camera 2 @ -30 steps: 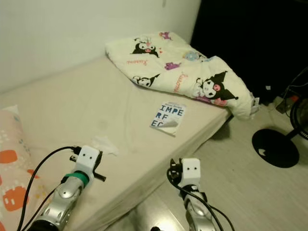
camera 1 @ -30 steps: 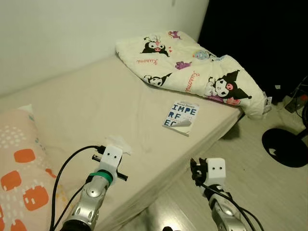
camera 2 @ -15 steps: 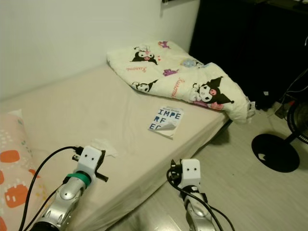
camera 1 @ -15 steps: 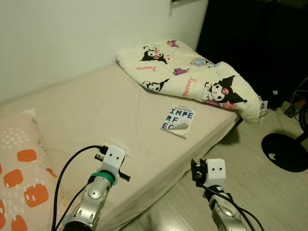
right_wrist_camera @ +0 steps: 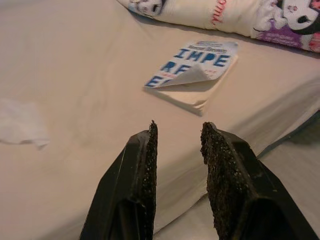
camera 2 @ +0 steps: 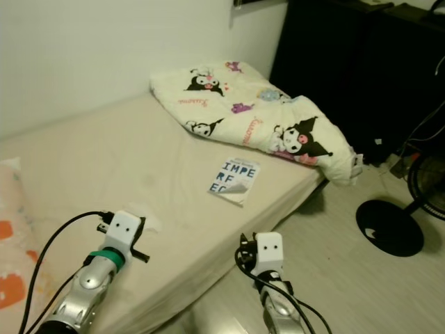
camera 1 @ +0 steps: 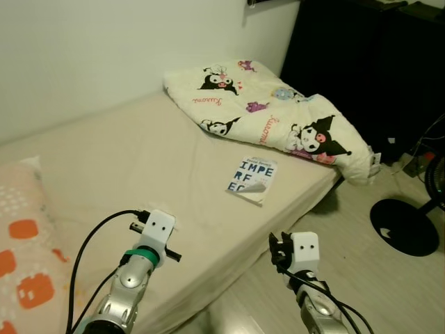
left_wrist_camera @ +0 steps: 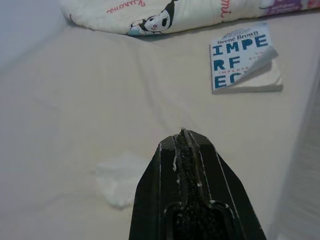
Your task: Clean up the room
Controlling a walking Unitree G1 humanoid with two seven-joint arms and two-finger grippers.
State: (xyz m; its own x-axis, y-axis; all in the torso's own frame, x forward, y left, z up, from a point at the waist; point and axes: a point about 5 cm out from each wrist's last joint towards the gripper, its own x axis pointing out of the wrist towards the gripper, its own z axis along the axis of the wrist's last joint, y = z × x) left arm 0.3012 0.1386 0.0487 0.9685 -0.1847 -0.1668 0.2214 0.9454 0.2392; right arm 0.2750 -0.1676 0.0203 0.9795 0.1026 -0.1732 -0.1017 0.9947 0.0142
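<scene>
A white paperback book point(camera 1: 252, 179) with blue letters and a curled cover lies near the bed's front edge. A crumpled white tissue point(left_wrist_camera: 120, 179) rests on the beige sheet just ahead of my left gripper point(left_wrist_camera: 183, 137), which is shut with nothing in it. My left wrist point(camera 1: 154, 235) hovers over the bed's near edge. My right gripper point(right_wrist_camera: 178, 137) is open beside the bed, over the floor, pointing toward the book point(right_wrist_camera: 194, 74). A folded cartoon-print blanket point(camera 1: 271, 115) lies at the far end of the bed.
The bed point(camera 1: 125, 160) runs along a white wall. An orange-patterned pillow point(camera 1: 28, 264) lies at its left end. A fan's round black base point(camera 1: 407, 226) stands on the light wooden floor at the right, with cables near a dark cabinet point(camera 1: 361, 62).
The camera has shifted a little, so the bed, book and blanket sit slightly differently in frame. Both arms keep their pose before me.
</scene>
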